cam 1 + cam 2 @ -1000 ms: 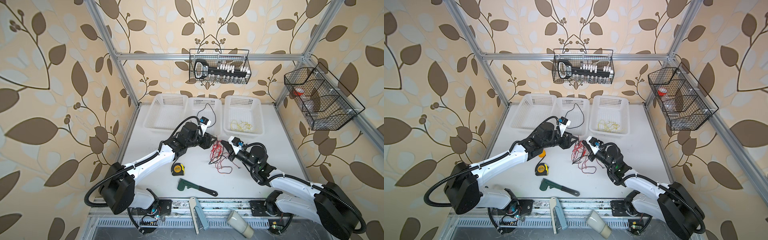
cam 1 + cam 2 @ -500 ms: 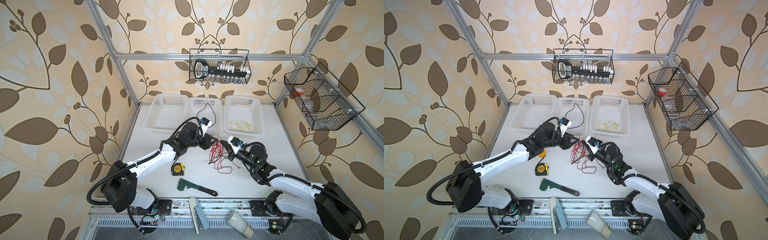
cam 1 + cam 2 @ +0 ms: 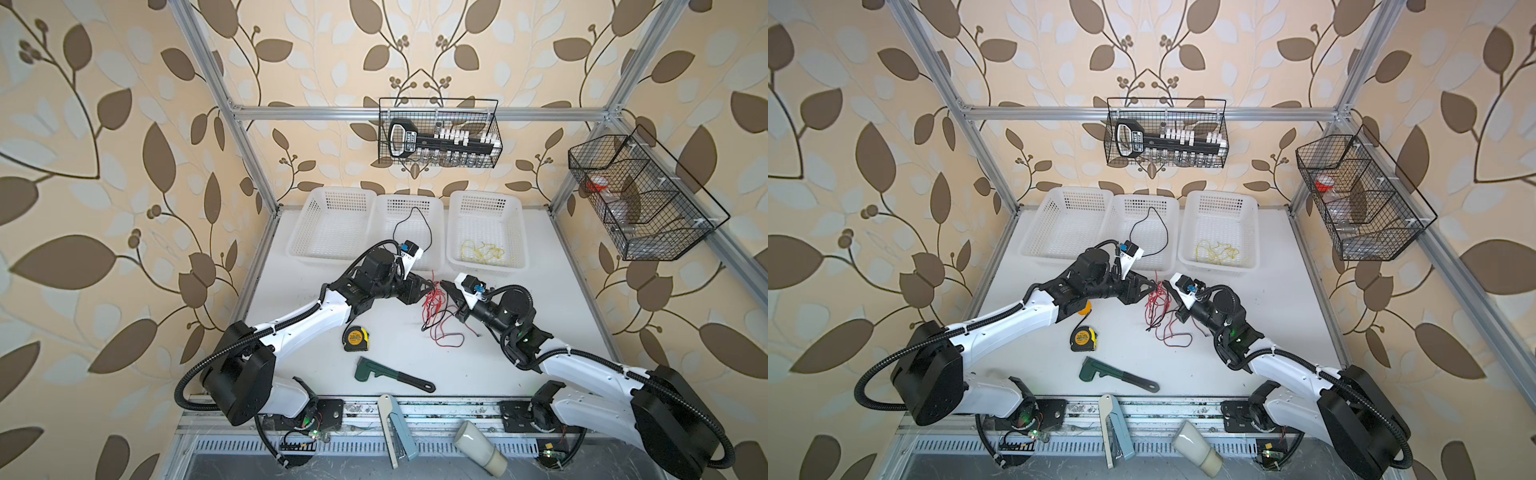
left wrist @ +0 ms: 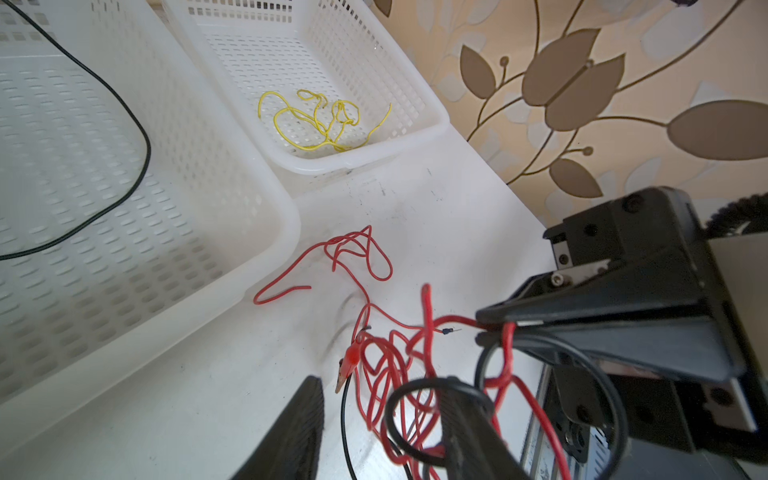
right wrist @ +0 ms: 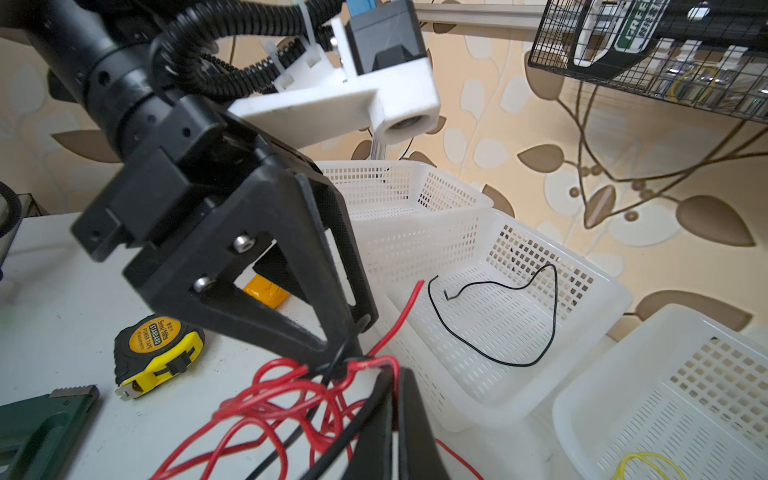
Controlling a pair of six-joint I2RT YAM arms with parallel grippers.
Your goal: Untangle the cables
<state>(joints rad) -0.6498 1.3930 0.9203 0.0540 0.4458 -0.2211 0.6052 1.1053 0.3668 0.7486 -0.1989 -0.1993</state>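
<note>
While your right gripper [image 4: 484,324] is pinched shut on a red strand of the tangle of red and black cables [image 3: 434,303], your left gripper [image 5: 349,343] meets it almost tip to tip with its jaws partly apart. A black loop rings one of the left fingers [image 4: 465,428]. Red strands sit in the gap, and no firm pinch shows there. From both tips the tangle drops to the white table [image 3: 540,311] at scene centre, and its red loops spread toward the near side. Just far of the grippers stands the middle basket [image 3: 409,196] with a single black cable [image 3: 428,232] curled inside. The right basket [image 3: 519,232] beside it holds a yellow cable [image 3: 484,251] on its floor, and the left basket [image 3: 336,191] completes the row. Near and left of the tangle lies a yellow tape measure [image 3: 356,338], well apart from the strands. Nearer again lies a green wrench [image 3: 370,370].
</note>
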